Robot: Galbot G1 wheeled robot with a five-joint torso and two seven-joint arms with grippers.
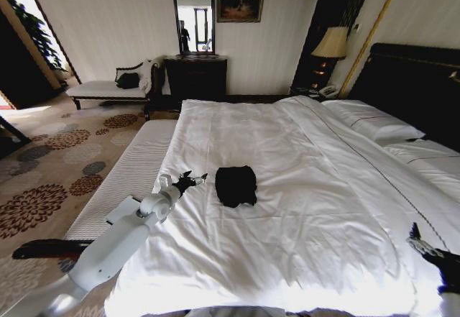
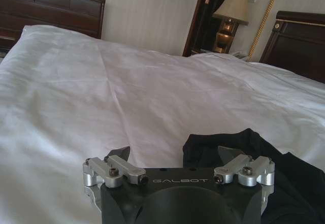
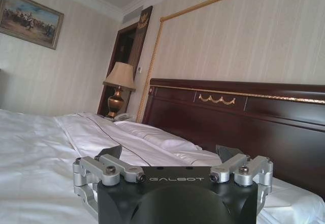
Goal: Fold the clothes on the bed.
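One black T-shirt [image 1: 236,185], bunched into a compact dark heap, lies on the white duvet [image 1: 309,209] near the middle of the bed [image 1: 144,159] in the head view. The left hand [image 1: 188,180] hovers just beside the garment on the robot's left, its fingers spread apart and not touching the fabric. The right hand [image 1: 417,239] sits low at the bed's far right edge, well apart from the shirt, fingers open. Pillows [image 1: 374,121] rest against the dark headboard [image 1: 417,80], with a lamp [image 1: 330,44] in the corner and a bench [image 1: 108,87] along the far wall.

From the left wrist, the left hand [image 2: 175,155] hangs over the duvet [image 2: 127,92], jaws wide, one finger in front of the T-shirt's [image 2: 284,178] crumpled edge.

From the right wrist, the right hand [image 3: 172,154] is open and empty, facing the headboard [image 3: 244,117], the pillows [image 3: 157,137] and the lamp [image 3: 119,84].
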